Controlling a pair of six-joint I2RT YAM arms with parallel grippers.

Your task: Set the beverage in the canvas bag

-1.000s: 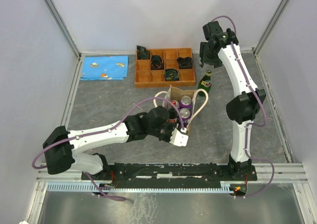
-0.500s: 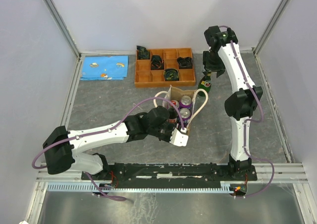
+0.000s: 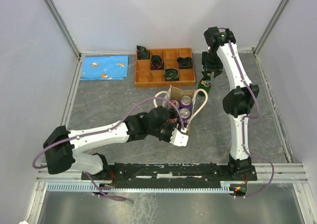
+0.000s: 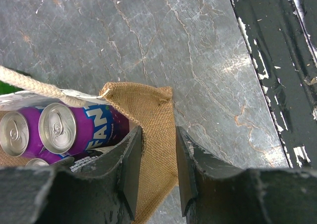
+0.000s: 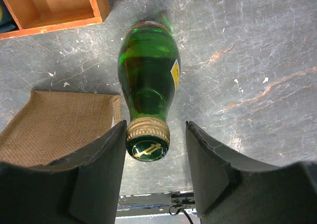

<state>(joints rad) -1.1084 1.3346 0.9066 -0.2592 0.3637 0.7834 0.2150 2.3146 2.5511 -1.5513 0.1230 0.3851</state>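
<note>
Purple can point(image 4: 86, 130) w/ "FAN" (in canvas bag point(image 4: 158, 107))

White links point(image 3: 99, 136), black joints point(image 3: 148, 125), purple cables point(image 3: 153, 98); dark grey fingers point(image 4: 131, 164)

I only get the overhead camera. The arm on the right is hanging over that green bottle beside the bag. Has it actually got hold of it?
Observer: Not yet. The right wrist camera shows the right gripper open, its fingers either side of the bottle's gold cap, with a gap on each side.
Operator: And what is the other arm doing at the bag?
Observer: The left wrist camera shows the left gripper closed on a corner of the bag, the cloth filling the space between its fingers.
Operator: Those purple things inside, what are they?
Observer: Drink cans; the side of one can shows the letters FAN.
</note>
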